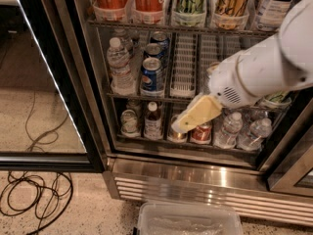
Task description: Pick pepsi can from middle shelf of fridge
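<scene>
Now look into the fridge, with its glass door swung wide to the left. Find the pepsi can standing straight up at the front of the middle shelf, blue with a silver top. Count two more cans lined up behind it. See a water bottle just beside it on the left, and a white slotted tray just beside it on the right. Follow the big white arm in from the right. Find the gripper at its end, pale yellow, pointing down and to the left. Hangs in front of the lower shelf, to the right of the pepsi can and below it, not touching it. Spread apart or pressed together? Too hard to say. Lower down, see small bottles and a red can close by the gripper. On the floor, spot black cables at the left and a clear plastic box in front of the steel base.
</scene>
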You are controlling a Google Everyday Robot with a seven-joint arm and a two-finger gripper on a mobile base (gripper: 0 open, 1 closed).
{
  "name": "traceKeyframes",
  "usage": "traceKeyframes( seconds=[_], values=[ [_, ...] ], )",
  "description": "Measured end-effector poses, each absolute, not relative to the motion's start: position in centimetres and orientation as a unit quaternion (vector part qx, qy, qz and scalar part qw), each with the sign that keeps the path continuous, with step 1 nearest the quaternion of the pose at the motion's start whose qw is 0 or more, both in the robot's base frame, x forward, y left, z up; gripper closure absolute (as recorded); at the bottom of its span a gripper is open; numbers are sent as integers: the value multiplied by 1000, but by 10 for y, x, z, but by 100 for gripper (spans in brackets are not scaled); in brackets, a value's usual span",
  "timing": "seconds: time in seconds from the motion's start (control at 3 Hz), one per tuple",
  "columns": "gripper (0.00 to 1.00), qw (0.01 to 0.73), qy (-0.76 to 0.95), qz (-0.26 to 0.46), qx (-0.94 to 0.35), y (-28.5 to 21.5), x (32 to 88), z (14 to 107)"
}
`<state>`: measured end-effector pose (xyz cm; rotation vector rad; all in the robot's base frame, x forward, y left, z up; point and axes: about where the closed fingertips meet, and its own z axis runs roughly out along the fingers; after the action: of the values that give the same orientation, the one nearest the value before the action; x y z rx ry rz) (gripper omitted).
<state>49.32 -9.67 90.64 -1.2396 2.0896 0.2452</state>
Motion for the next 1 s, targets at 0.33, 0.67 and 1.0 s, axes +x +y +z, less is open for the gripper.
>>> traceKeyframes(
  seconds=[0.33,0.67,1.0],
  values=[
    [0,363,816,103,-438,-58,501,879],
    [0,410,806,57,-423,-27,521,893],
    [0,424,804,41,-414,-25,532,899]
  ],
)
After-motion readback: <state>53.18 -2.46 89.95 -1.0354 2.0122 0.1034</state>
